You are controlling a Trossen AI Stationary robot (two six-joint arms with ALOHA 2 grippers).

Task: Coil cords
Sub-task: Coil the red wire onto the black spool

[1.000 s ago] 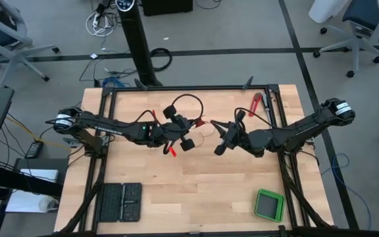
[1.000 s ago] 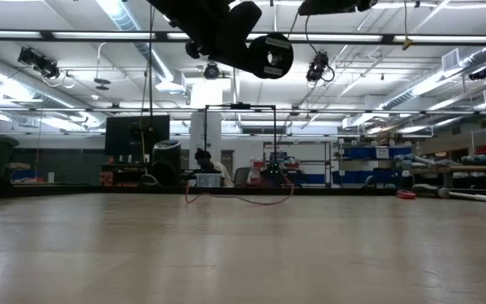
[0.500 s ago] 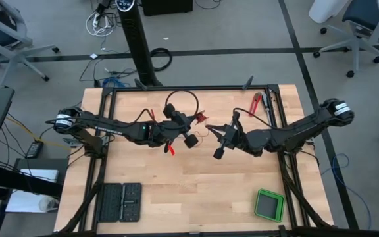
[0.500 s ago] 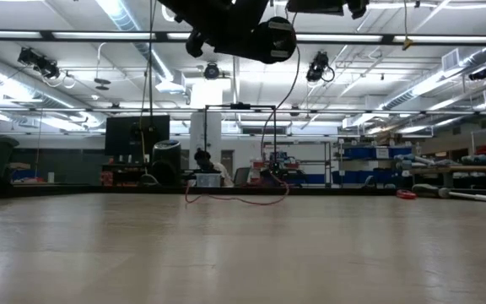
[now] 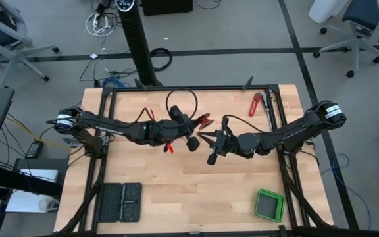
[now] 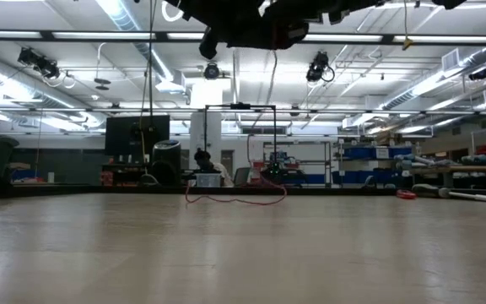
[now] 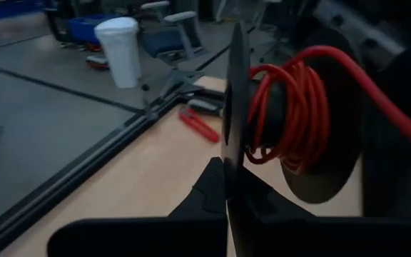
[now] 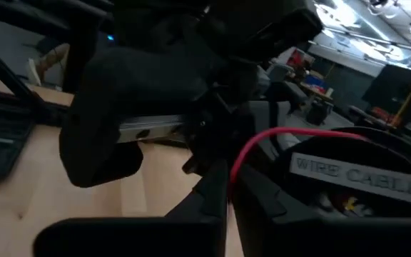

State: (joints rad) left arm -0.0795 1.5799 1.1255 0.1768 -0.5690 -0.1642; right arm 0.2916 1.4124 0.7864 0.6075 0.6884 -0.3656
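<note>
Right now I have both arms meeting mid-counter point(image 5: 196, 191), near the centre of the high view. The left pincer point(image 5: 191, 131) and the right pincer point(image 5: 210, 146) sit just beside each other, left one upper-left of the right one.

The cord point(image 7: 291, 118) is a thin red wire, and most of it is wound in tight turns around a dark round spool-like part close in front of the left wrist camera, with one strand running down to the right edge of that frame. From the right wrist view the same red strand point(image 8: 262, 139) arcs over a dark reel, so the wire lies directly ahead of the right pincer, its free run pointing roughly from one pincer to the other. I judge the left arm nearer the bundle.

The low view adds what the others miss: a slack red length point(image 6: 234, 198) lying on the far part of the counter, and a strand rising from it toward the arms.

The left pincer is together; I cannot tell whether the right one is apart or together.
</note>
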